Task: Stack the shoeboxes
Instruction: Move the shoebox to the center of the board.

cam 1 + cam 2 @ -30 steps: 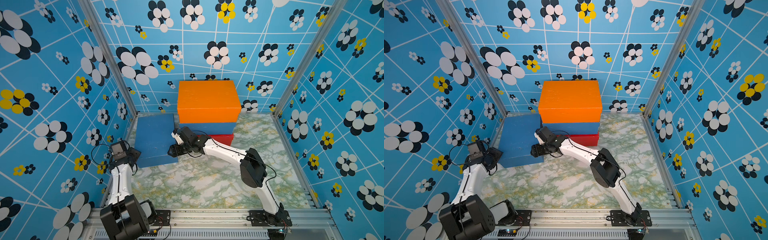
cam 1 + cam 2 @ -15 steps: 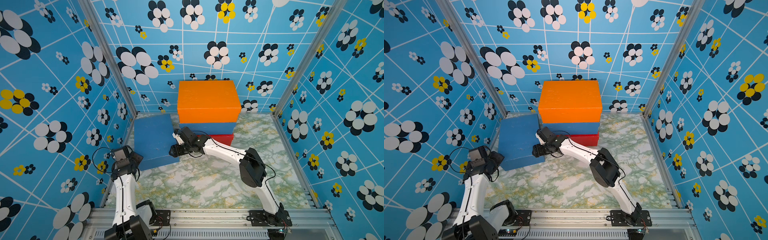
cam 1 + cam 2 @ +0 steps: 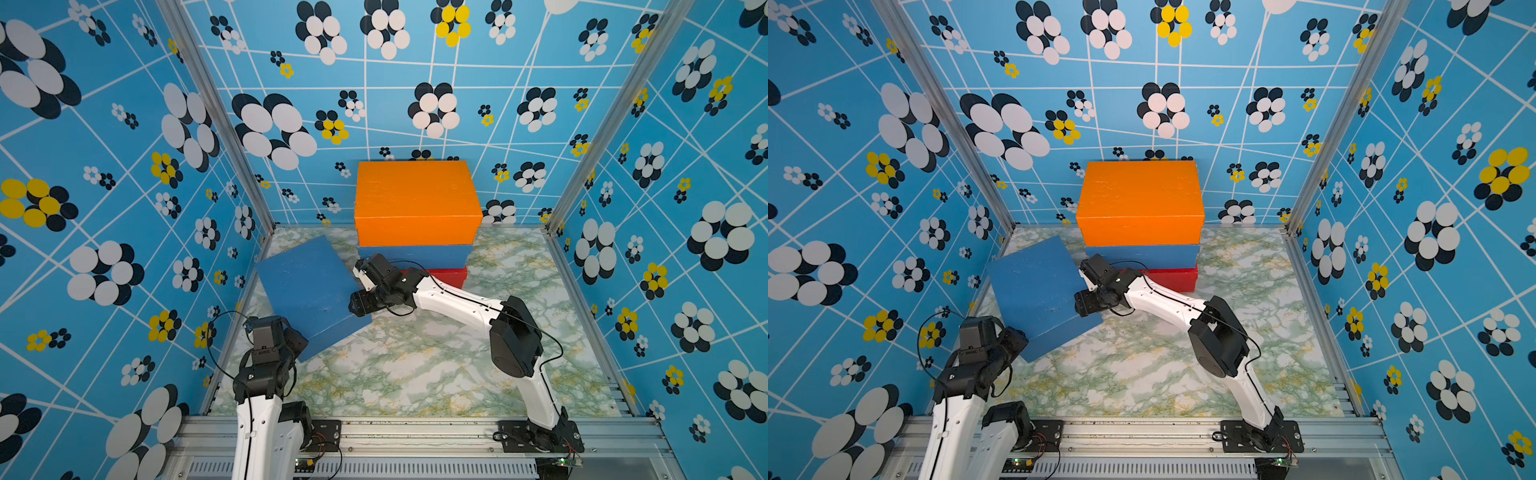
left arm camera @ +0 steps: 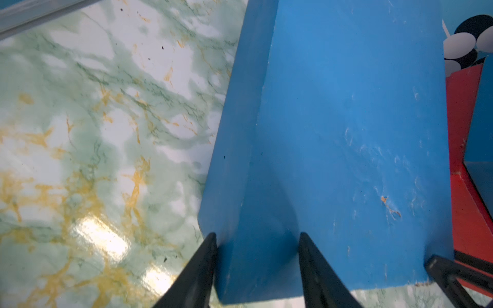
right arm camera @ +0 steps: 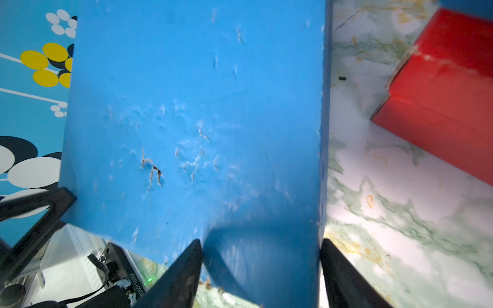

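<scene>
- Marbled tabletop (image 3: pixel 415 374), enclosed by flower-patterned blue walls (image 3: pixel 124 166).
- I find the left gripper (image 4: pixel 256 237) clamped over a corner of the loose blue shoebox (image 3: pixel 307 286).
- I find the right gripper (image 5: pixel 260 242) clamped on that box's opposite edge.
- It sits tilted, beside the stack: orange shoebox (image 3: pixel 415 199) on second blue shoebox (image 3: pixel 415 255) on red shoebox (image 3: pixel 453 276).

a robotics lab test cell rather than a lived-in room: a small booth closed on three sides by walls (image 3: pixel 124 174) papered in a blue flower print, framed by bare aluminium posts (image 3: pixel 214 116) and floored with a marble-patterned tabletop (image 3: pixel 415 374). two white-and-black robot arms, the left arm (image 3: pixel 259 424) and the right arm (image 3: pixel 453 297), are bolted to an aluminium rail (image 3: pixel 415 432) at the open front, with loose cables and a small circuit board (image 3: pixel 562 462) beneath.
</scene>
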Robot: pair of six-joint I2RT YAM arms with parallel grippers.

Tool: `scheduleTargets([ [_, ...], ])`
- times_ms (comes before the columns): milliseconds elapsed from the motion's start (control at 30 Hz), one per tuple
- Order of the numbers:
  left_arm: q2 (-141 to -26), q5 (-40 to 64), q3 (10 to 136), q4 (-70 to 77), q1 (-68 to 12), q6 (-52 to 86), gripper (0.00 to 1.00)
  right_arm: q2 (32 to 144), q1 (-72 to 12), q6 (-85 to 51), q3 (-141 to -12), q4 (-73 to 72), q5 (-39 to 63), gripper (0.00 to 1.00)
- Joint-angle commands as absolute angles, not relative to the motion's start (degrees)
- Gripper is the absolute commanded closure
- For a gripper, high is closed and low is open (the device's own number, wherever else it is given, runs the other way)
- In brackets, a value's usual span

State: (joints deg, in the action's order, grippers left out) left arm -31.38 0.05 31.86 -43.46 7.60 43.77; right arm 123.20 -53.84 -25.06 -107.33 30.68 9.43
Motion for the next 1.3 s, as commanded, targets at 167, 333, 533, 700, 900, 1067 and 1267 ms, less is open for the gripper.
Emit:
scheduleTargets([
  [167,-29.02,-5.16,42.81,-51.97,-3.65,45.73,0.45,117.31,-56.29,-21.87,-106.38,33.19,9.33,0.2],
  [333,-37.9,-6.48,56.28,-50.28,-3.35,39.35,0.23,113.12,-56.34,-21.52,-103.63,33.96,5.37,0.11],
  [533,-47.19,-4.59,63.55,-44.64,1.65,34.75,0.07,107.58,-56.33,-21.88,-97.7,33.0,2.61,0.09],
  [700,-58.89,9.82,68.07,-35.4,15.9,33.45,0.07,101.66,-56.32,-23.33,-88.71,29.55,2.63,0.09],
  [900,-80.46,11.7,80.39,-33.52,19.5,25.96,0.06,94.39,-56.73,-27.92,-77.43,22.09,7.18,0.09],
  [1067,-92.12,9.43,85.78,-28.27,20.26,24.88,0.04,88.58,-59.41,-33.01,-66.62,14.62,7.66,0.08],
  [1267,-101.17,11.14,91.45,-21.93,22.45,27.54,0.02,86.73,-61.88,-36.25,-59.64,9.99,7.41,0.08],
])
